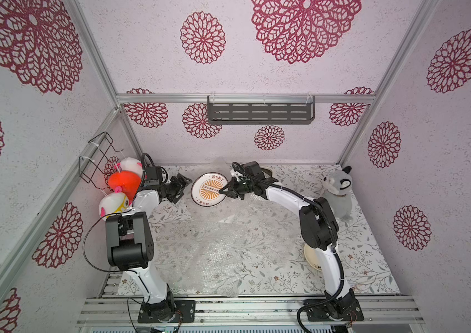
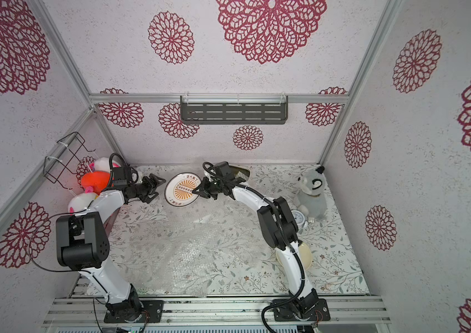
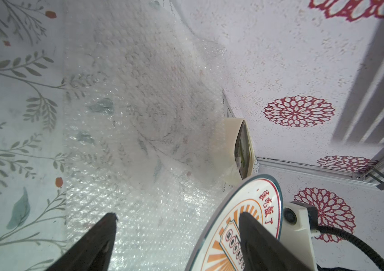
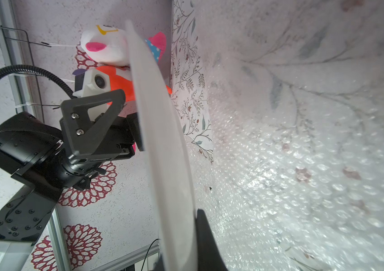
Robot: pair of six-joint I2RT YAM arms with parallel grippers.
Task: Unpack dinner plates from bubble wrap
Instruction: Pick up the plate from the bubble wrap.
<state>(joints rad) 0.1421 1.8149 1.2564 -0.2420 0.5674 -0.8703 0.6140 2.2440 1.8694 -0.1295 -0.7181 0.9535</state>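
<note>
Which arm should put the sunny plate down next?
Probably the right: the right gripper is shut on the rim of the sunburst plate. The left gripper is open at its other edge.

Bright, even, diffuse light is filling both top views, casting only faint, soft shadows; the flower prints (image 1: 26,43) are stretching towards the corners under wide-angle distortion; the orange plush toy (image 1: 123,181) is blowing out into glowing red; in the wrist views the bubble wrap (image 3: 139,211) is glinting with white glare and blurring farther off; the sunburst plate (image 4: 162,152) is sitting soft, out of focus, close to the lens.
</note>
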